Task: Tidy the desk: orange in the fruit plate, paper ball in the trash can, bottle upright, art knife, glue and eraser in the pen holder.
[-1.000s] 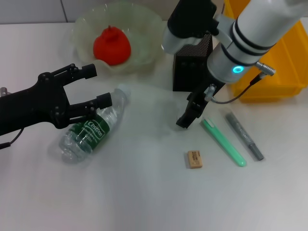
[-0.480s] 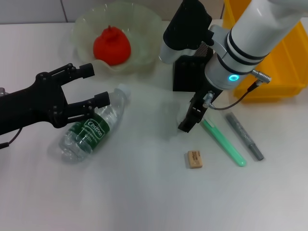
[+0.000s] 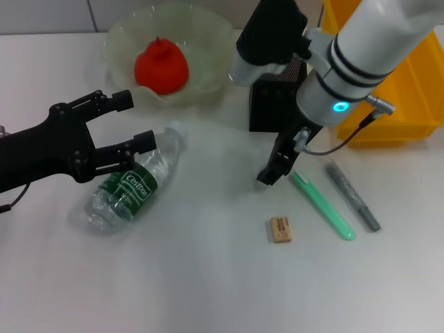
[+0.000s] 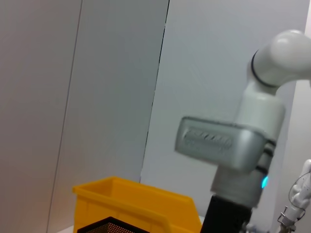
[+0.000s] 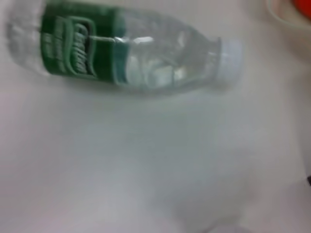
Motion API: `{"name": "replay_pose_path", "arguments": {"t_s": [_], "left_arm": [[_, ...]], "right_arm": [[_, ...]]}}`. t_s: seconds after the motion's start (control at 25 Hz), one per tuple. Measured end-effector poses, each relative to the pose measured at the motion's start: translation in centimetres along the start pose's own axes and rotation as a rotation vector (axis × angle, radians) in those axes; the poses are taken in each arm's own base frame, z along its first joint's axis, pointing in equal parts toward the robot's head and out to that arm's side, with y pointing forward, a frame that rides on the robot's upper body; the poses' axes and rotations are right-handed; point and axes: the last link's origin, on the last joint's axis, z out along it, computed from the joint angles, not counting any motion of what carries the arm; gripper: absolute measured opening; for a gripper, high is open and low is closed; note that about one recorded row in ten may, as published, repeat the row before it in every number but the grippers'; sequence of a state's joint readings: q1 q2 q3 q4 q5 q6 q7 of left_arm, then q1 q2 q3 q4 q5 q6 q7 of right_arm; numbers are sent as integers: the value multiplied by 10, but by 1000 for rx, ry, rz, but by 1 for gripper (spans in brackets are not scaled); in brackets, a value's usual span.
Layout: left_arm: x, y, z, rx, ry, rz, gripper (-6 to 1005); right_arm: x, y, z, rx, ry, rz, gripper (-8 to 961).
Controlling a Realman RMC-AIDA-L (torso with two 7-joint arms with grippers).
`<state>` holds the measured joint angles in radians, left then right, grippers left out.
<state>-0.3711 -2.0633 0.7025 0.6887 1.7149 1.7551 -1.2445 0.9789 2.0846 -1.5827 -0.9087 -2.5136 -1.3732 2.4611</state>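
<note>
The clear bottle (image 3: 132, 182) with a green label lies on its side at the left; it also fills the right wrist view (image 5: 121, 53). My black left gripper (image 3: 135, 119) hovers open just over the bottle's cap end. The orange (image 3: 161, 66) sits in the pale fruit plate (image 3: 208, 31) at the back. My right gripper (image 3: 272, 170) hangs low in front of the black mesh pen holder (image 3: 267, 104), beside a slim green tool (image 3: 322, 206). A grey pen-shaped tool (image 3: 352, 196) lies farther right; which is the art knife and which the glue is unclear. The eraser (image 3: 280, 229) lies nearer me. The paper ball is under my right gripper, which is closing on it.
A yellow bin (image 3: 399, 90) stands at the back right, behind the right arm, and shows in the left wrist view (image 4: 136, 204) with the pen holder's rim (image 4: 112, 225). White tabletop lies open along the front.
The right gripper has shifted a little over the spot left of the green tool, dipping and then drawing slightly back. The left gripper has barely moved.
</note>
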Motion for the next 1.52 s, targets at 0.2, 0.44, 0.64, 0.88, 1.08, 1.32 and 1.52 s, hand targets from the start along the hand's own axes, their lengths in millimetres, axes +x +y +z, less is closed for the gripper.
{"name": "replay_pose_path", "arguments": {"t_s": [0.2, 0.44, 0.64, 0.88, 1.08, 1.32, 1.52], "left_arm": [[1, -1, -1, 7, 3, 2, 838], [1, -1, -2, 9, 3, 3, 837], [0, -1, -3, 11, 2, 3, 836], [0, -1, -3, 11, 2, 1, 834], [0, -1, -3, 11, 3, -7, 833], [0, -1, -3, 10, 2, -11, 832], [0, -1, -3, 10, 2, -12, 831]], "right_arm": [[1, 8, -51, 34, -16, 8, 538], [14, 8, -115, 213, -19, 50, 533], [34, -15, -150, 423, -109, 147, 531], [67, -50, -146, 508, -214, 270, 532], [89, -72, -117, 534, -248, 342, 529], [95, -80, -93, 475, -299, 361, 558], [94, -80, -90, 463, -292, 362, 650]]}}
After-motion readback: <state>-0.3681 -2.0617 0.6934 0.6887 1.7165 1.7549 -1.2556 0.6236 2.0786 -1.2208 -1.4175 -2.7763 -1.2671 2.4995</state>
